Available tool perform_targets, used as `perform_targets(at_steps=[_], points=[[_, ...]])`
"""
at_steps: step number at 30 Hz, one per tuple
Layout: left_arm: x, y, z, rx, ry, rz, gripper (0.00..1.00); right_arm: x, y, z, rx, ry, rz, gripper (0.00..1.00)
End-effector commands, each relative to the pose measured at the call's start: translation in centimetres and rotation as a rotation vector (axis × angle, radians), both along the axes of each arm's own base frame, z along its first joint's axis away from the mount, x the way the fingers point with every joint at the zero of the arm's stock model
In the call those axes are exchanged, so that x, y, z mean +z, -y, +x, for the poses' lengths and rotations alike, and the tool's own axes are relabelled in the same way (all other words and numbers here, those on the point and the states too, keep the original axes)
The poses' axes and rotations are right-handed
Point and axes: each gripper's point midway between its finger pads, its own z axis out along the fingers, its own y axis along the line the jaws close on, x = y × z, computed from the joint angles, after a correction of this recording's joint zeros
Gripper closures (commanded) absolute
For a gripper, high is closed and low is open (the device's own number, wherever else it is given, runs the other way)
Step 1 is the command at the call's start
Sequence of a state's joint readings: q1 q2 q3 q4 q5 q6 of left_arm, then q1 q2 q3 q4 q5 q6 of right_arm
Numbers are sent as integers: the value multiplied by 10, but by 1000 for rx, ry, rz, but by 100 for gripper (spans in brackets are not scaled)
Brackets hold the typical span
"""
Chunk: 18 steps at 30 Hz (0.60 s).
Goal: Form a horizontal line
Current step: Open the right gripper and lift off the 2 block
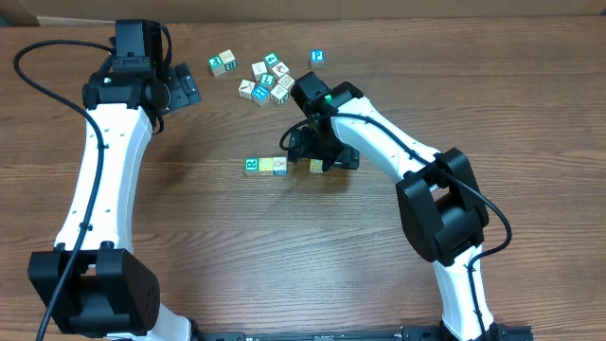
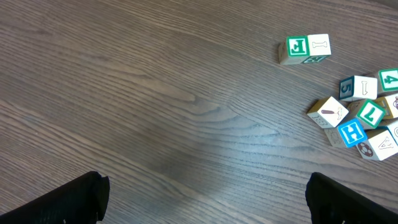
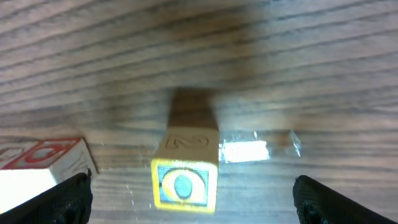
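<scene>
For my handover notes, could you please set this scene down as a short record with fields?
row: three cubes side by side at mid-table
fourth piece: yellow cube, apart to the right of the row, gap not yet closed
right pincer: open, one finger either side of the yellow cube, not touching it
left pincer: open, empty, over bare table
spare blocks: loose cluster at the far edge

The table [image 1: 218,246] is lit evenly from above in the overhead view, with soft shadows thrown beside the left arm [image 1: 99,180]. From the right wrist, the wood is smeared by blur, a white glare [image 3: 245,151] is caught beside the yellow block [image 3: 185,168], and a dark shadow is cast behind it.
</scene>
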<state>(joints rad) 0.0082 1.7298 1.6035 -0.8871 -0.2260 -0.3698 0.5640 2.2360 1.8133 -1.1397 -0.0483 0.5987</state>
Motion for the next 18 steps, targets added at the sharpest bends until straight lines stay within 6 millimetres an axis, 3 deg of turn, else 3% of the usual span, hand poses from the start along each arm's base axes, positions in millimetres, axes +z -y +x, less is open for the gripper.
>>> perform_targets(at_steps=[1, 5, 18], points=[[0, -2, 1, 4, 0, 16, 0, 27, -8, 19, -9, 67, 40, 0], [0, -2, 1, 4, -1, 16, 0, 39, -2, 27, -24, 84, 49, 0], [0, -2, 1, 3, 0, 16, 0, 32, 29, 28, -84, 33, 16, 0]])
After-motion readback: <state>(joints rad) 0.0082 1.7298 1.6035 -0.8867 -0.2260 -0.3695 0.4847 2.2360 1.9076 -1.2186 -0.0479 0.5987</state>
